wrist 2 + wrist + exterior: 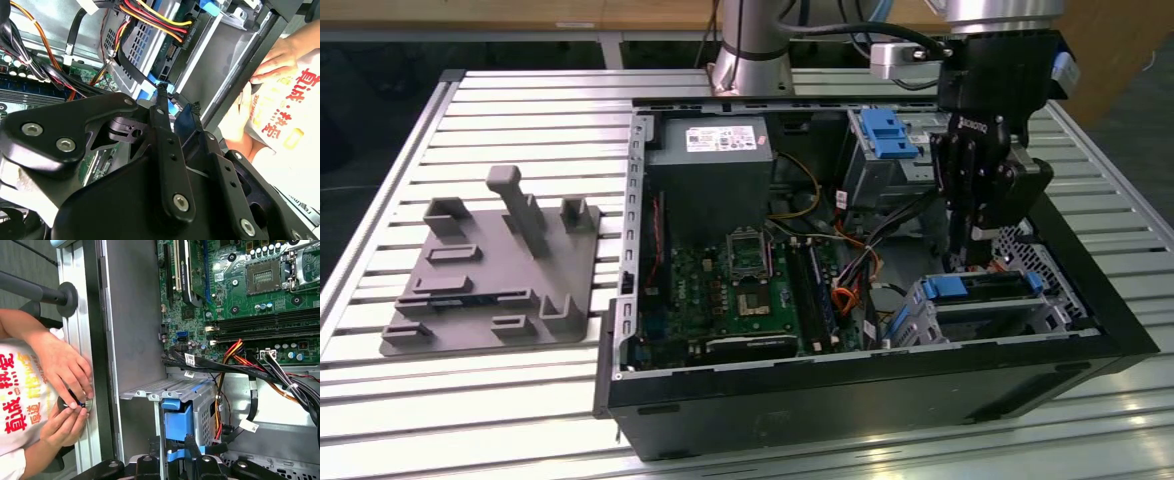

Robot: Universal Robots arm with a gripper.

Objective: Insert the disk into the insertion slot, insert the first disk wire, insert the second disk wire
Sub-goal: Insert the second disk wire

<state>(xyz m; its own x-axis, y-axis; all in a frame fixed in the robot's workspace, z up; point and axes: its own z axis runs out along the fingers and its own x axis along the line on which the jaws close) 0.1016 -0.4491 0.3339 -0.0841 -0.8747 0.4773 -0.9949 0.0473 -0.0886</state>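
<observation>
Blue plastic frames the disk (pixel 177 420), which sits in the insertion slot (pixel 204 412). My tool (pixel 180 452) is at its end; whether it is clenched I cannot tell. I judge the disk stiff, weighty and fragile: hold it by the plastic edges.

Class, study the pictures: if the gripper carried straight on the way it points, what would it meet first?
Most likely the disk, at its blue caddy edge, sitting in the insertion slot just beyond the gripper; exact depth is unclear.
</observation>
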